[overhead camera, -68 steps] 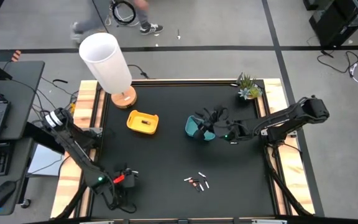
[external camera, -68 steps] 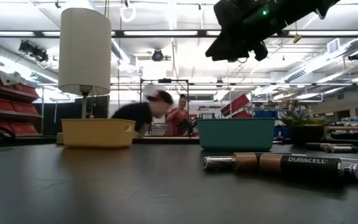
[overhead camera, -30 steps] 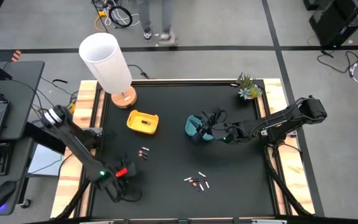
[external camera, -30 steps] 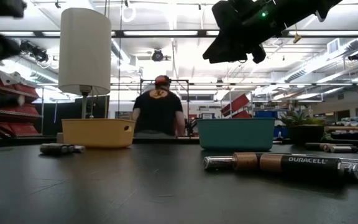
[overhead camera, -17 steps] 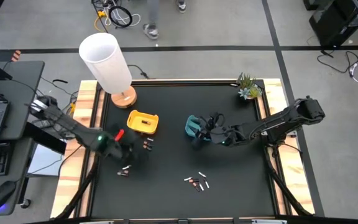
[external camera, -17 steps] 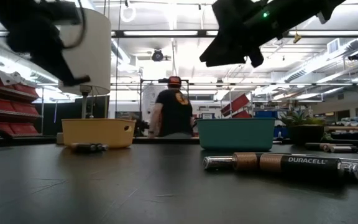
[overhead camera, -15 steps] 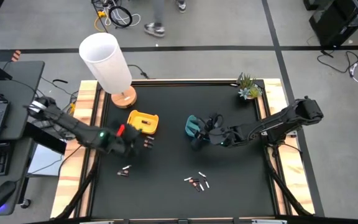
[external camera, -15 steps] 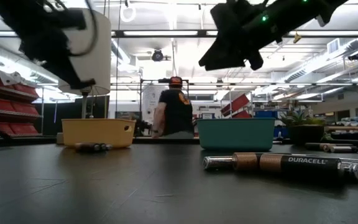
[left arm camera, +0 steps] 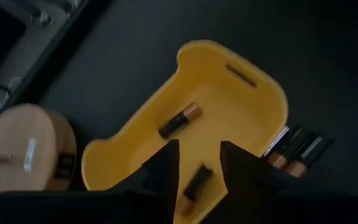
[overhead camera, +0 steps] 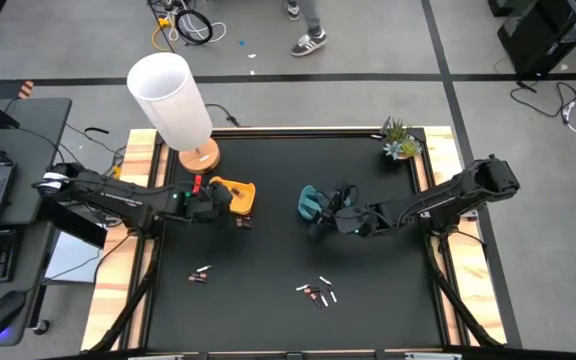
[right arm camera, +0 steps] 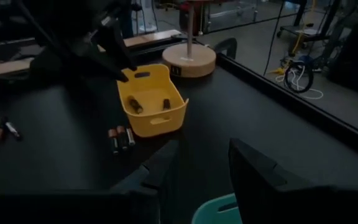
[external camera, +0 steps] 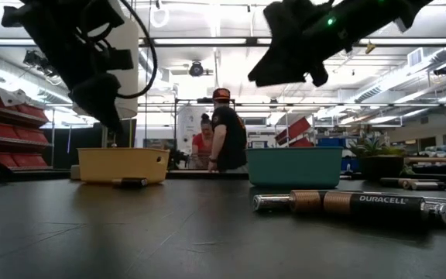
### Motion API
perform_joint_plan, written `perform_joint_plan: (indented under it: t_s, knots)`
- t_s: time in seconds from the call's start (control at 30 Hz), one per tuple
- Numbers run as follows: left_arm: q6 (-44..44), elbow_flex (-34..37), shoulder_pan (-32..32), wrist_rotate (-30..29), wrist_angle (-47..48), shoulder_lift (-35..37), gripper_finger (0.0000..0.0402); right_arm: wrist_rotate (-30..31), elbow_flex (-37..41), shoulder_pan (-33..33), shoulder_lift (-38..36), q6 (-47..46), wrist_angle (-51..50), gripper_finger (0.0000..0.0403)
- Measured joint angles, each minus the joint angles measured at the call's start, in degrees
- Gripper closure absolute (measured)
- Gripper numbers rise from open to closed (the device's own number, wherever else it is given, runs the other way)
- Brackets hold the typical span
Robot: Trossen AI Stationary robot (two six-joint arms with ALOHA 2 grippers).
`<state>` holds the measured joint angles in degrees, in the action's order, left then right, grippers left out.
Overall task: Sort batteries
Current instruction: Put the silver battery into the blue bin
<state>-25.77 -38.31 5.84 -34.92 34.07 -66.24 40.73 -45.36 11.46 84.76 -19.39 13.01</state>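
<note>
Left tool (left arm camera: 194, 171) open, right tool (right arm camera: 204, 163) open mid-table

2 dark copper-tipped batteries (left arm camera: 180, 121) flat in yellow tray (left arm camera: 253, 99).

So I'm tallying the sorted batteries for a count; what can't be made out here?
- Teal tray: contents hidden by the right gripper in the high view, by its wall in the low view.
- Loose batteries: too small to type in the high view.
- Yellow tray: near end covered by the left gripper in the left wrist view.
</note>
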Motion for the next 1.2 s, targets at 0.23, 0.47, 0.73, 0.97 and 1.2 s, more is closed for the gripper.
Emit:
perform_joint_plan:
  t_s: [0.23,0.47,0.73,0.97,1.2]
  knots:
    - [14.15,-1.35,4.96,-3.10,-17.84,0.33,0.0267,-2.67,-11.34,-10.21,-5.66,-4.46,-38.24,0.0285]
    - [22.67,1.27,6.39,0.40,-37.19,-1.46,0.0266,-17.03,-19.29,-30.95,-0.56,3.25,-52.73,0.0286]
    - [27.05,4.67,7.07,1.08,-43.45,-2.01,0.0266,-26.71,-25.07,-48.65,12.05,18.32,-59.38,0.0282]
    - [30.07,7.77,6.93,0.99,-48.56,-2.01,0.0266,-27.11,-30.85,-57.10,23.09,27.56,-65.52,0.0249]
    - [30.05,9.47,6.91,-1.45,-48.89,-2.01,0.0266,-25.26,-35.70,-60.54,27.61,29.81,-66.80,0.0225]
